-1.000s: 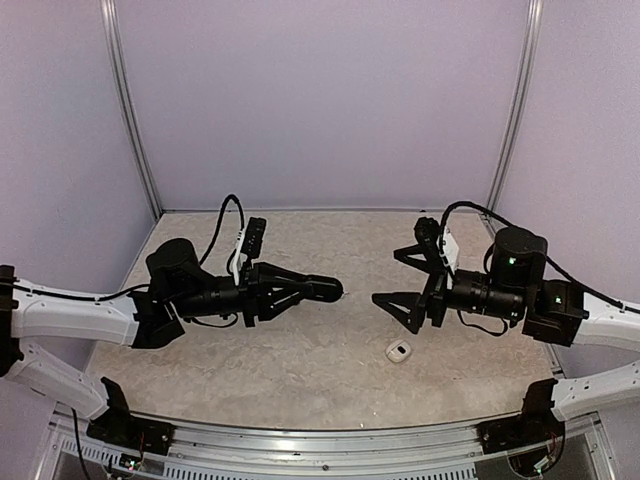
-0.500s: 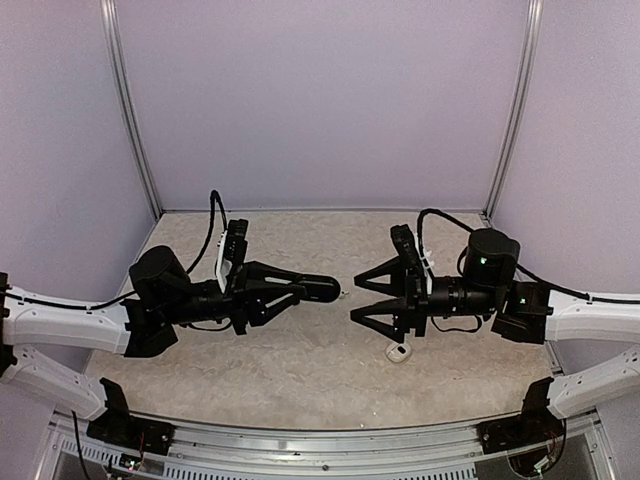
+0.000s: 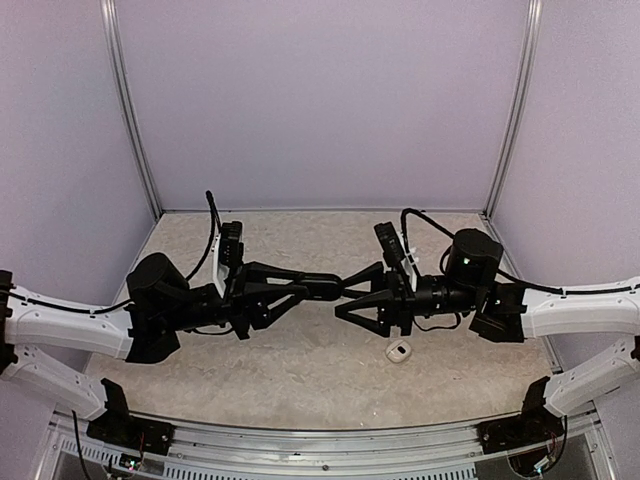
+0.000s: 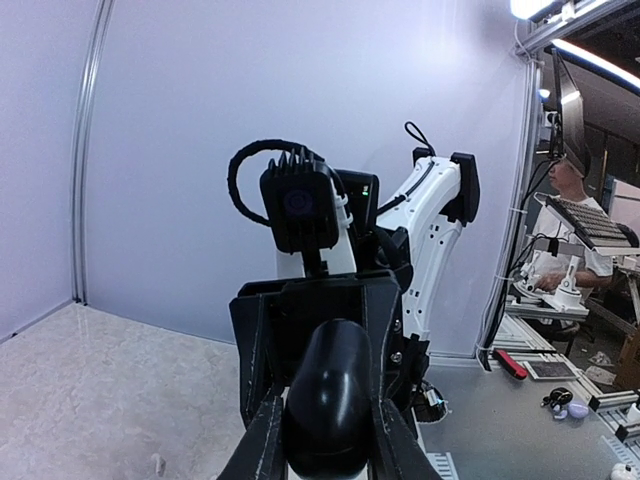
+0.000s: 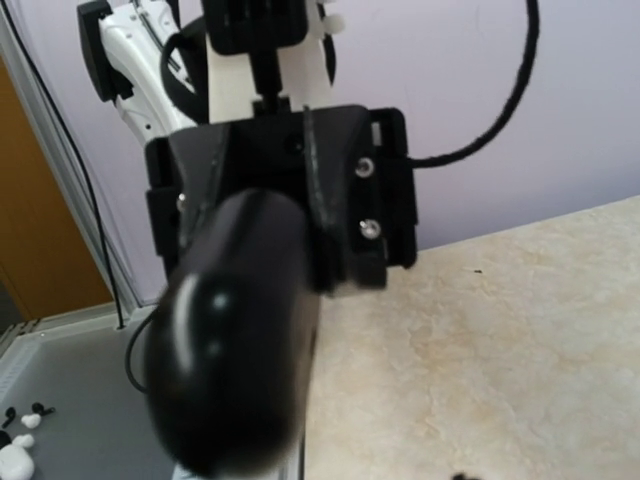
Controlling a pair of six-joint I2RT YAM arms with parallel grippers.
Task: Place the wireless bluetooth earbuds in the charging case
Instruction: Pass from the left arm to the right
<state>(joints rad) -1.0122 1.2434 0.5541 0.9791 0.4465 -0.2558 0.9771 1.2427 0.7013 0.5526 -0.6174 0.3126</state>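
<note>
The charging case [image 3: 312, 287] is a glossy black oval pod, held level above the table with my left gripper [image 3: 325, 289] shut on it. In the left wrist view the case [image 4: 335, 380] sits between my left gripper's [image 4: 328, 455] two fingers. My right gripper [image 3: 346, 296] faces it head-on, its jaws open, one finger on each side of the case's free end. I cannot tell whether they touch it. The right wrist view shows the case [image 5: 230, 340] large and blurred, with no right fingers visible. No earbuds show in any view.
A small white rounded object [image 3: 398, 350] lies on the beige tabletop [image 3: 300, 370] below the right gripper. Purple walls close the back and sides. The left wrist view shows the right arm's white link [image 4: 435, 230] behind the gripper.
My right arm has swung left toward the left gripper and its jaws have narrowed around the case's end. The left arm shifted slightly, still holding the case.
</note>
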